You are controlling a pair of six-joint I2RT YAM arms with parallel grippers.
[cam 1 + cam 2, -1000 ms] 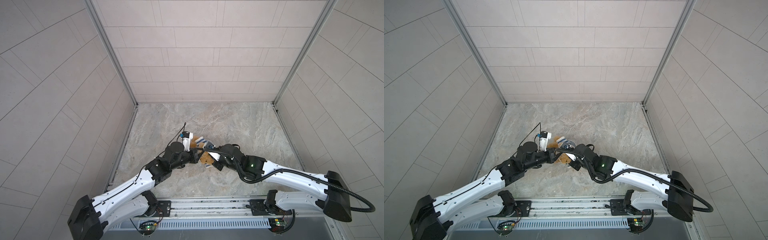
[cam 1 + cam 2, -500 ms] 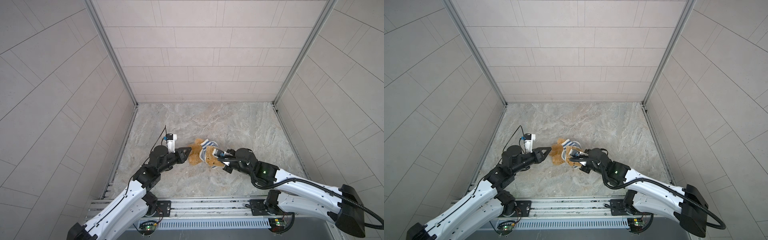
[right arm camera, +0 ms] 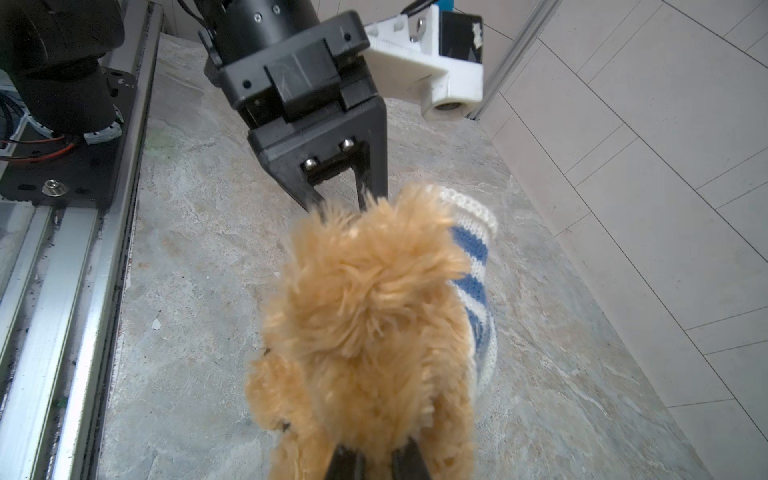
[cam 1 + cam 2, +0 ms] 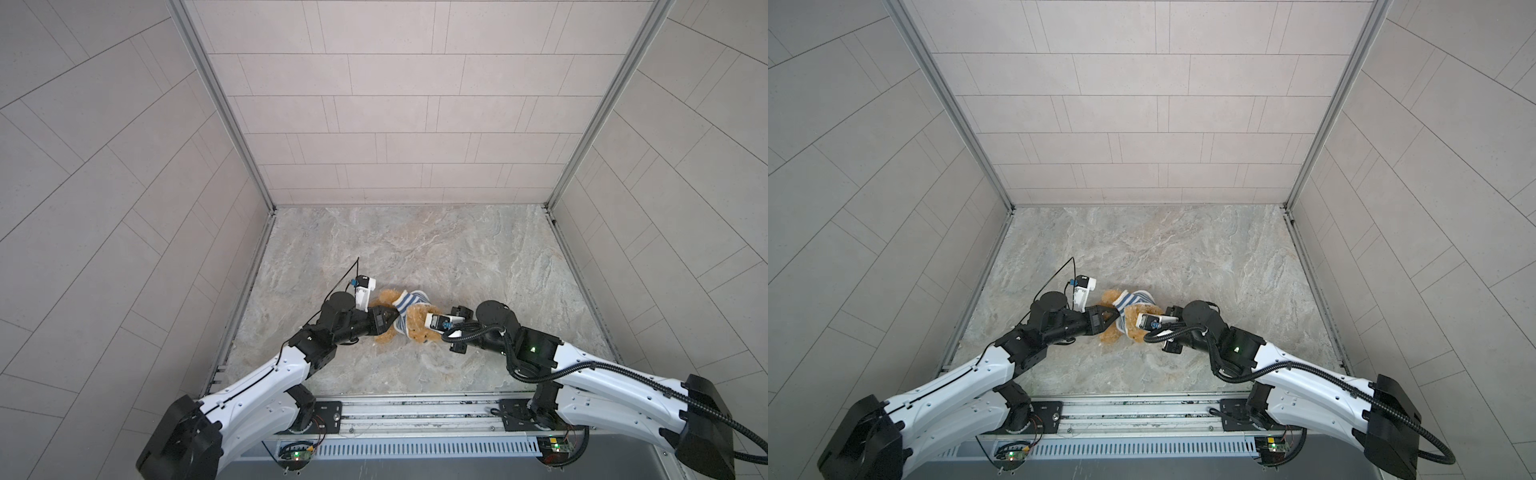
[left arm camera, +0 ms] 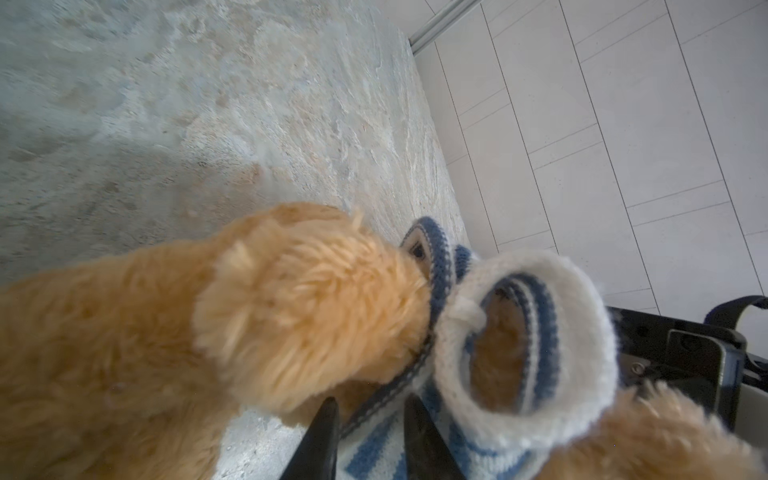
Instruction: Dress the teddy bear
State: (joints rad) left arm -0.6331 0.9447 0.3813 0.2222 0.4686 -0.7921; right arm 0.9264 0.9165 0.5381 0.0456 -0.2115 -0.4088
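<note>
The right hand (image 3: 376, 449) grips the teddy bear (image 4: 417, 329); the left hand (image 5: 370, 401) is at its striped shirt (image 4: 409, 300).
The right hand's fingers are pinched tight on fur at one end of the bear. The left hand's fingers stand a narrow gap apart, with the shirt's dark blue hem running between them. The bear lies on the marbled worktop (image 4: 415, 249), low and centre in both top views, the shirt bunched round its middle.

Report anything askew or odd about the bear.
The striped shirt is only partly on the teddy bear: it sits bunched around the middle, and a white-edged opening gapes loose in the left wrist view. Nothing looks torn or spilled.
</note>
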